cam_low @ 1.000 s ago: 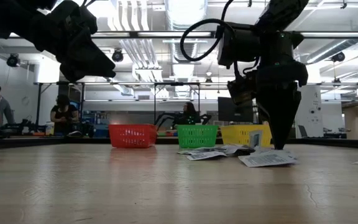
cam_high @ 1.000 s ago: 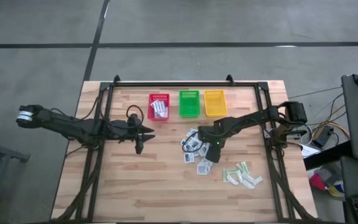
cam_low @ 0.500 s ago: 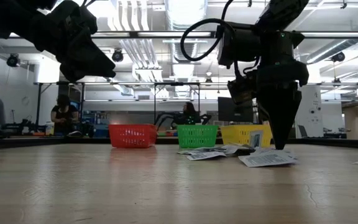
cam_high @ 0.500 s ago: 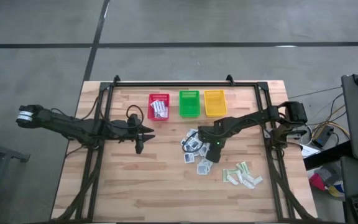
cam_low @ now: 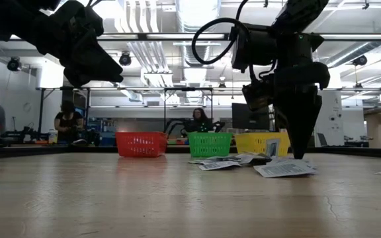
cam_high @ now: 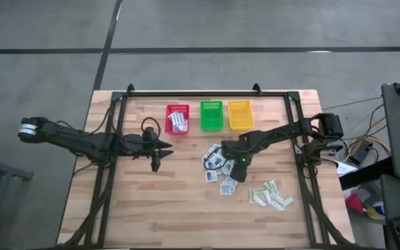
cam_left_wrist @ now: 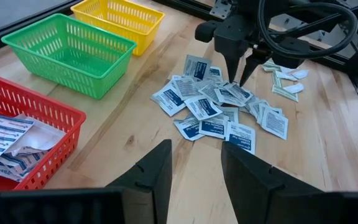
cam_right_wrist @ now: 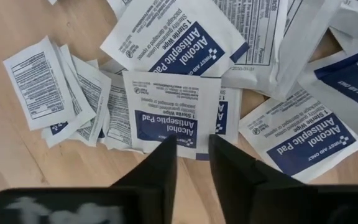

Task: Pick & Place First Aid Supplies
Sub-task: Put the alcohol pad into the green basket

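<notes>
A heap of small square white-blue packets lies on the wooden table, right of centre. Pale green-beige strips lie nearer the front right. My right gripper points down at the heap, fingers a little apart, its tips at the edge of one square packet. The left wrist view shows the same gripper over the heap. Left of the red basket, my left gripper hangs open above bare table, holding nothing. Oblong white packets with blue stripes lie in that basket. My right gripper comes at the heap from above, its fingertips down at the near edge of a square packet that lies flat on the others. Whether the tips touch it I cannot tell.
A green basket and a yellow basket stand beside the red one along the far edge. A black frame rail borders the table. People are in the room beyond. Bare wood spreads across the front left.
</notes>
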### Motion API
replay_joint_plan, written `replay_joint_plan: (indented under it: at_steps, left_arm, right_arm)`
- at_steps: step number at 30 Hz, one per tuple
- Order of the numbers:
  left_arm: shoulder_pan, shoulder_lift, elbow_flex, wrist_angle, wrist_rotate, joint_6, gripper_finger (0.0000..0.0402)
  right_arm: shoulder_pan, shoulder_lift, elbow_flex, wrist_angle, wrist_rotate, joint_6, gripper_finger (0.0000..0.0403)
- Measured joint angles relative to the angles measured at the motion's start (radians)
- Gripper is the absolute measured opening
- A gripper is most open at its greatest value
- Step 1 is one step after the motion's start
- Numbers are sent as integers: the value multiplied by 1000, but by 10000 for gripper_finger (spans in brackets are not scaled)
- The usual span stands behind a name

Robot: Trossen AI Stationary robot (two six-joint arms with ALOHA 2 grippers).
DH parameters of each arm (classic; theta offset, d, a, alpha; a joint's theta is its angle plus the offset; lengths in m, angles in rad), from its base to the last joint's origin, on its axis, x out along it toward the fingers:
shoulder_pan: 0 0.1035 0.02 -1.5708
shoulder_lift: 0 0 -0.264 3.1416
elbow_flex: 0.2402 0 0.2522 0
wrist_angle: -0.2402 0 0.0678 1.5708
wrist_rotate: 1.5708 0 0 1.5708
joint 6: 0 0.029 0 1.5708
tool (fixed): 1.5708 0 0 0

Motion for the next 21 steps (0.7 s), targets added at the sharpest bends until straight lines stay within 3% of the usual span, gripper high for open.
replay_joint_plan:
  at_steps: [10,21]
  left_arm:
    - [0,0,0,0,0,6,133]
    - [0,0,0,1,0,6,133]
  right_arm:
    - [17,8,0,6,-2,27,165]
    - [27,62,-3,21,-3,31,162]
